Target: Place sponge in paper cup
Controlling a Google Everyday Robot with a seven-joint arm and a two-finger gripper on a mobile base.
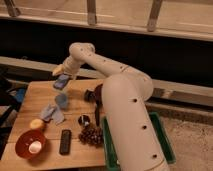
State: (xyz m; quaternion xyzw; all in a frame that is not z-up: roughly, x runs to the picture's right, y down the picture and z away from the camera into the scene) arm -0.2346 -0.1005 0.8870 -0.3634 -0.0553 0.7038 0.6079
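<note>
Camera view: gripper [63,76], upper left of the frame, opening just above the blue-grey sponge [61,82], clear above the wooden table [75,152], seemingly letting it go; no white paper cup discernible, only a small blue cup [62,100] below.

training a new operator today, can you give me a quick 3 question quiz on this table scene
1. True or false: the sponge lies flat on the table.
2. Where is the claw? A) over the far left part of the table, B) down beside the green bin, C) touching the orange bowl.
3. Name the dark flat thing lying on the table just right of the orange bowl.

Key
1. False: it is up at the claw, above the table.
2. A
3. The black remote.
</note>
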